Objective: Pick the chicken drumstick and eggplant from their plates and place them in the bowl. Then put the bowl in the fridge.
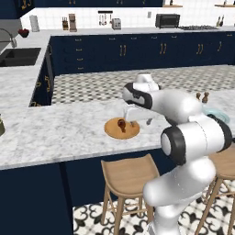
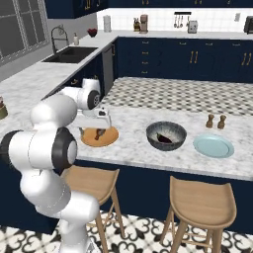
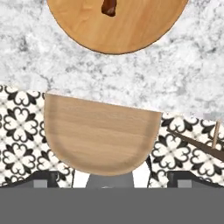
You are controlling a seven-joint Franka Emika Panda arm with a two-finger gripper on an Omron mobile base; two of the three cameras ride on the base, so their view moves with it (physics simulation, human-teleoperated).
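Observation:
The reddish-brown chicken drumstick (image 2: 100, 133) lies on the orange-brown wood plate (image 2: 111, 139) near the counter's front edge. My gripper (image 2: 95, 127) hangs open just above that plate, a little toward the front edge, and holds nothing. In the hand view the drumstick (image 3: 108, 8) sits at the top edge on the wood plate (image 3: 131, 30), and my fingertips (image 3: 43, 177) stand wide apart. To the right, the dark grey bowl (image 2: 166, 129) holds the dark purple eggplant (image 2: 166, 140). The pale blue plate (image 2: 213, 146) beyond it is bare. The fridge is out of view.
Two small shakers (image 2: 216, 121) stand behind the pale blue plate. Wooden stools (image 2: 91, 180) (image 2: 200, 195) sit under the counter's front edge, one right below my hand (image 3: 100, 135). A sink (image 2: 69, 53) lies on the far left counter.

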